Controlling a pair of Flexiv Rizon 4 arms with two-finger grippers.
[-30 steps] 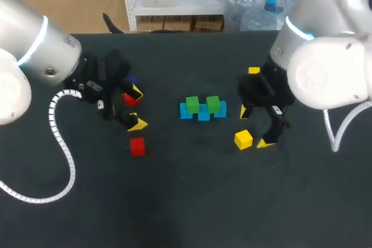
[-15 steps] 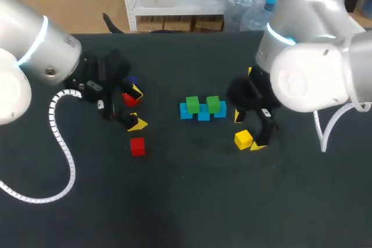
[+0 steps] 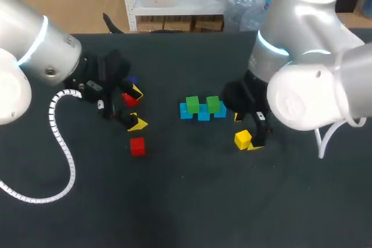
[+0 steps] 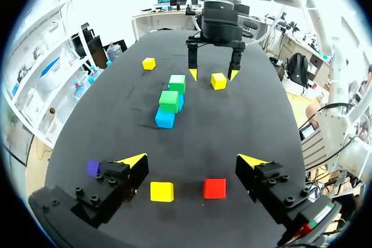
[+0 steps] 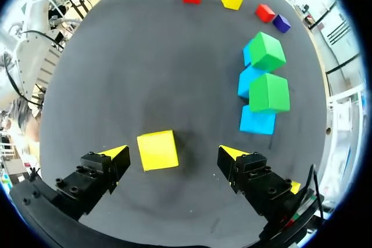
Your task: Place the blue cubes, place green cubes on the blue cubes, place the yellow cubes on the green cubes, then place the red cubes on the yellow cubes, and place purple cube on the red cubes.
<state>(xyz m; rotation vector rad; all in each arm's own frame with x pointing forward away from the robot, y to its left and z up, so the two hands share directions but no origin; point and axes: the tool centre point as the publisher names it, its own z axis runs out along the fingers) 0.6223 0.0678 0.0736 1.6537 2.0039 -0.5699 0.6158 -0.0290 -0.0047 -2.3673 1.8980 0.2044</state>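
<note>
Three blue cubes (image 3: 203, 114) lie in a row mid-table, with two green cubes (image 3: 192, 104) on top of them, also visible ahead of the right gripper (image 5: 266, 92). My right gripper (image 3: 246, 132) stands open over a yellow cube (image 3: 243, 139). That cube (image 5: 157, 150) sits between its fingers, nearer one of them and untouched. My left gripper (image 3: 136, 108) hangs open at the left. Below it lie a yellow cube (image 4: 161, 191) and a red cube (image 4: 214, 188). A purple cube (image 4: 93, 168) lies beside one finger. Another red cube (image 3: 137, 146) rests nearer the front.
A second yellow cube (image 4: 149, 63) lies on the far side of the table beyond the stack; my right arm hides it in the head view. The dark table top (image 3: 192, 201) stretches bare toward the front edge.
My right arm has swung left and brought its open gripper over the yellow cube, which now lies between the fingers. The left arm and the cubes have not moved.
</note>
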